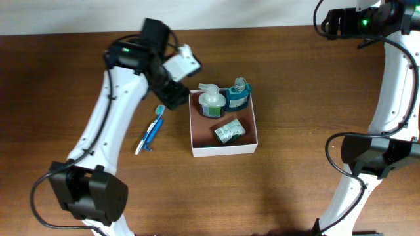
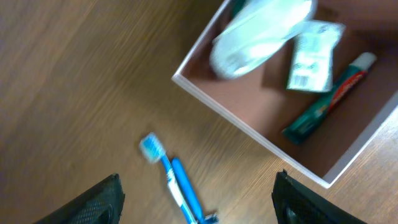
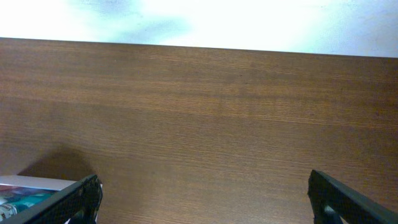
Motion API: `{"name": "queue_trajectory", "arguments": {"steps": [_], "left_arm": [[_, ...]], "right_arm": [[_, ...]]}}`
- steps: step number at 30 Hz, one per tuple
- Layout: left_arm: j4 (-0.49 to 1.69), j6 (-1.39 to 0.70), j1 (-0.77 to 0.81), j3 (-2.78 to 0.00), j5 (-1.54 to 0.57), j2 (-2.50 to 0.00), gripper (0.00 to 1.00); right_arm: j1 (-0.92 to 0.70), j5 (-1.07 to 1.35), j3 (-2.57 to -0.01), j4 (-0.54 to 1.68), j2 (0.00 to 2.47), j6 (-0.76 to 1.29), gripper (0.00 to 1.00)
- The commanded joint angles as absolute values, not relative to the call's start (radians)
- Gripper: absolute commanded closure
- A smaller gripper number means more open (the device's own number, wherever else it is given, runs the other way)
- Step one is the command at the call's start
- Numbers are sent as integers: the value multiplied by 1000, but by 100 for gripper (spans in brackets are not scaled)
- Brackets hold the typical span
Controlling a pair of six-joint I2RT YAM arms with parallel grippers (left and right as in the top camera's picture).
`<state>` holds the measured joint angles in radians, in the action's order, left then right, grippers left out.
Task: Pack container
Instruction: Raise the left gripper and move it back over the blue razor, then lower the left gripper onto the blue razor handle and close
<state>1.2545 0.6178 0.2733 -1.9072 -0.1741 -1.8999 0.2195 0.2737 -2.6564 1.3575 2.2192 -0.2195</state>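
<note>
Container (image 1: 202, 131) (image 2: 242, 93): shallow square box, white walls, reddish-brown floor; middle of the table (image 1: 295, 98), open side up.
Pump bottle (image 1: 211, 101) (image 2: 261, 31): white, in the container's far-left corner; blurred in the left wrist view.
Blue bottle (image 1: 238, 95): in the far-right corner, beside the pump bottle.
Packet (image 1: 228, 131) (image 2: 314, 56): pale, printed, flat on the floor toward the right wall.
Tube (image 2: 326, 96): green with a white cap, lying along the near wall.
Toothbrush (image 1: 149, 131) (image 2: 177, 183): blue, on the table left of the container, near it but apart.
Left gripper (image 1: 172, 95) (image 2: 198, 199): claw spread, nothing between the fingers; above the table off the container's far-left corner, toothbrush below it.
Right gripper (image 3: 204, 186): claw spread wide, holding nothing; over bare wood toward the table's far edge.
</note>
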Motion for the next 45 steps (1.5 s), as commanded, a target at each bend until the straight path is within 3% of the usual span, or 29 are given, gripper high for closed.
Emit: {"name": "queue_trajectory", "arguments": {"steps": [1,7,15,18,20,22,23,25,28,45], "left_arm": [[1273,586,196,-1919,-175,-1869,23],[1272,576,103,-1917,-175,-1870,23],[1269,352,6,-1917,-183,-1876,25],[1288,352,6,-1916,-231,-1885,1],[1295,352,6,-1911,-248,-1888,0],[1298,352,6,-1904,-247,-1890,7],[1298,352,6,-1899,-246,-1890,22],[1298,352,6,-1883,-246,-1892,43],[1286,352,6,-1838,-246,-1893,53],[1124,352,7,-1472,-221,-1899,56]], "right_arm": [[223,273,-2661,1355,2217,-219,2],[223,273,-2661,1355,2217,-219,1],[223,273,-2661,1355,2217,-219,2],[223,273,-2661,1355,2217,-219,1],[223,273,-2661,1355,2217,-219,1],[223,273,-2661,1355,2217,-219,1],[223,273,-2661,1355,2217,-219,1],[223,273,-2661,1355,2217,-219,1],[223,273,-2661,1355,2217,-219,1],[223,273,-2661,1355,2217,-219,1]]}}
